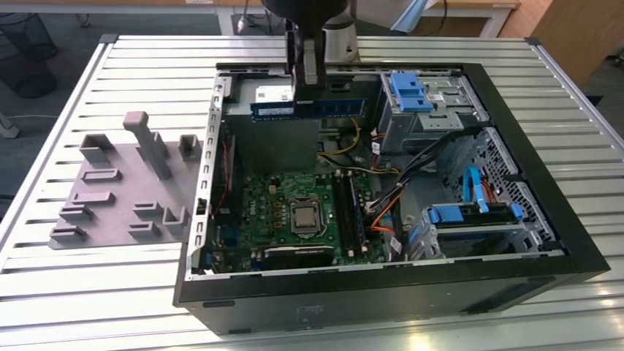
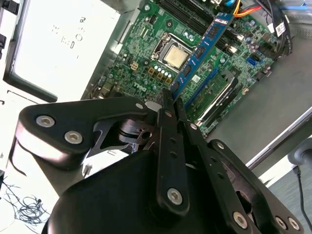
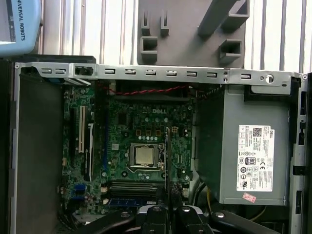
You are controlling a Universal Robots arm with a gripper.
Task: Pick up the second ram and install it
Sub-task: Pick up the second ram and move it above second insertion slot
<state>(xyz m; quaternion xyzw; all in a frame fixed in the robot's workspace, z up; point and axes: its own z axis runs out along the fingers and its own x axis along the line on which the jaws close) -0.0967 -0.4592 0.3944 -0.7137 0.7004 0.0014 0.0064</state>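
1. Hanging above the open computer case, the second ram (image 1: 310, 108), a thin, long blue-green circuit-board strip with black chips and a pale label at one end, sits level in the air over the grey power-supply box (image 1: 278, 146), apart from the motherboard below.
2. In the second wrist view the same strip (image 2: 202, 48) runs out from between the black fingers (image 2: 168, 105), seen along its length over the green board.
3. The black gripper (image 1: 308, 73) comes down from above and is clamped on the strip's upper edge near its middle, its fingers pressed together on the board.
4. Below it lies the green motherboard (image 1: 292, 208) with a square silver processor (image 1: 304, 216) in its socket; in the first wrist view the processor (image 3: 145, 155) sits near the board's centre.
5. Long black memory slots (image 1: 349, 212) run just beside the processor, on the exterior view's right of it.
6. The black tower case (image 1: 390, 292) lies on its side, with blue drive brackets (image 1: 410, 91) and orange and yellow cables on the exterior view's right.
7. A grey plastic holder tray (image 1: 122, 197) with upright posts rests on the slatted metal table (image 1: 58, 278), just beside the case on the exterior view's left.
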